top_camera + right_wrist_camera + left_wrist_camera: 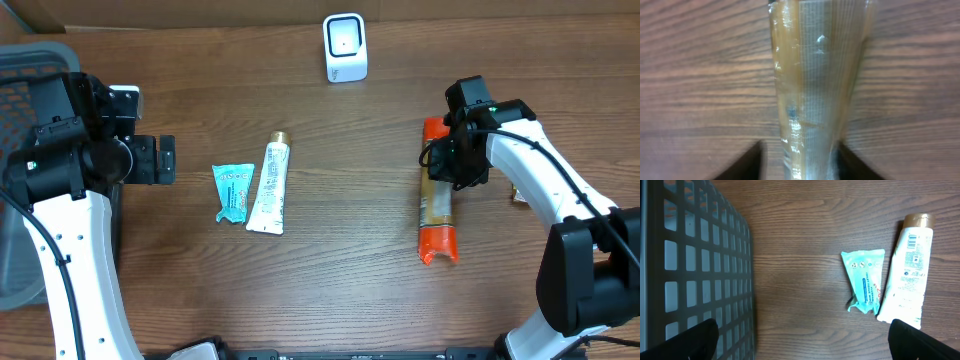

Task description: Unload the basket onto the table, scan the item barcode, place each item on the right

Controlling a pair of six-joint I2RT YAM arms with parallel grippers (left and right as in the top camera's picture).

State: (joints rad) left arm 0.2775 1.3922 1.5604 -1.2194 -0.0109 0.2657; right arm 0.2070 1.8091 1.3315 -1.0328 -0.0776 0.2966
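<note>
A long clear packet with orange ends [438, 205] lies flat on the wooden table at the right. My right gripper [455, 165] is directly over its upper half. In the right wrist view the packet [817, 75] runs between my right gripper's [800, 150] two dark fingers. A strip of table shows beside the left finger [747, 162], so the jaws stand apart around the packet. The white barcode scanner [345, 47] stands at the back centre. My left gripper [165, 160] is open over bare table at the left, holding nothing.
A teal sachet [232, 192] and a white tube with a gold cap [269, 187] lie side by side left of centre, also in the left wrist view as the sachet [866, 280] and tube [907, 270]. A grey mesh basket [25, 80] sits at the far left.
</note>
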